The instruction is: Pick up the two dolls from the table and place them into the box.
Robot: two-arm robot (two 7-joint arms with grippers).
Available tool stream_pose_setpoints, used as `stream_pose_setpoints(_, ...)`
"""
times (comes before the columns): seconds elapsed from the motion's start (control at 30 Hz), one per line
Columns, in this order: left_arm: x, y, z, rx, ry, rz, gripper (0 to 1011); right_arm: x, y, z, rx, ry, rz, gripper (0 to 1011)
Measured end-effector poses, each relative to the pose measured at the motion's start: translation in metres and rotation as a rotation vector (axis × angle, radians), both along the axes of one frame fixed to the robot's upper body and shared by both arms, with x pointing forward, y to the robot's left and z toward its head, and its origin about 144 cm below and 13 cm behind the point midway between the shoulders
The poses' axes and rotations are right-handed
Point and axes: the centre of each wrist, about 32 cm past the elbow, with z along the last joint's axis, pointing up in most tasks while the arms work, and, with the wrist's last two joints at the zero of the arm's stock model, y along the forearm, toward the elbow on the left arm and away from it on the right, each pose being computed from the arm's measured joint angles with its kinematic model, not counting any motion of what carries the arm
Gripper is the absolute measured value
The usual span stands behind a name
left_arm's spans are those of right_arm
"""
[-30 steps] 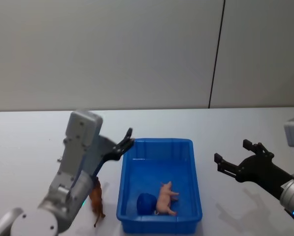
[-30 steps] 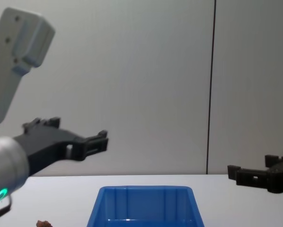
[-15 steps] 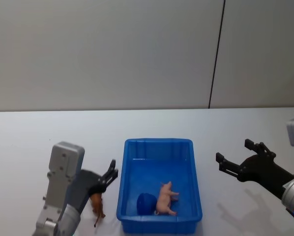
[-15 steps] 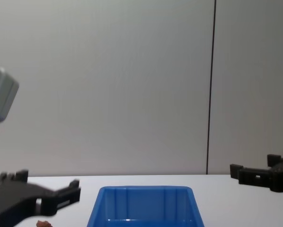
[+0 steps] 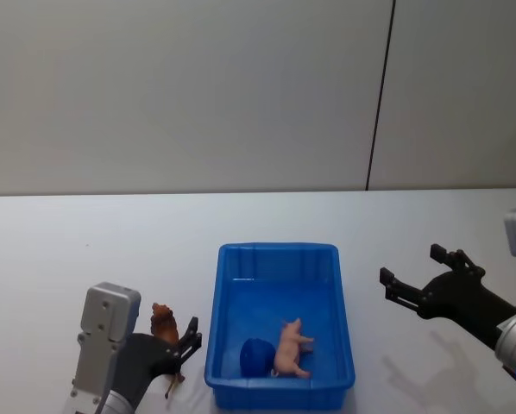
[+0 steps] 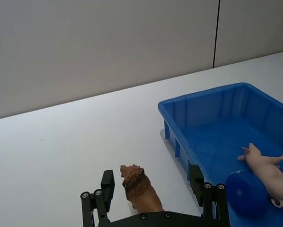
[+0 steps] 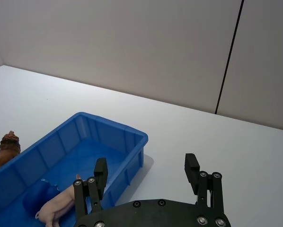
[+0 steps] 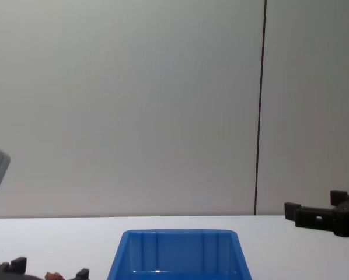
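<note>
**A:** Start close in. Your left gripper (image 6: 153,201) is down at the counter (image 5: 85,250), fingers spread wide and holding nothing, with the brown lion doll (image 6: 140,191) standing between them. In the left wrist view there is a gap on both sides of it, so you have no contact yet.

**B:** And where does the lion sit against the bin?

**A:** Just beside the blue box (image 5: 215,345), outside its left wall near the front corner, upright on its legs. Inside the box, toward the near end, you have the pink pig doll (image 5: 292,348) lying on the floor next to a dark blue rounded object (image 5: 257,356).

**B:** How should I take the lion?

**A:** I'd judge it a small moulded figure, light and stiff, so it will not give under the pads, but the smooth flanks could slip and the thin legs make it easy to tip. Close across the body behind the mane, where it is broadest, not on the head or legs. Keep clear of the box wall as you shut.

**B:** Right arm?

**A:** Your right gripper (image 5: 418,285) hangs over the counter well to the right of the box, farther back, fingers wide apart and empty. Leave it parked
</note>
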Motion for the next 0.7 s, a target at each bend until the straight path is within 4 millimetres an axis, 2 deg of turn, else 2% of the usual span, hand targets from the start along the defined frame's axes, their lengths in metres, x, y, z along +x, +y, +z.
stream_pose_setpoints(0.7,0.0,0.005,-0.02,-0.008,0.074,-0.015,1001,0.0,0.0,0.0,0.0,0.0,0.0,1001)
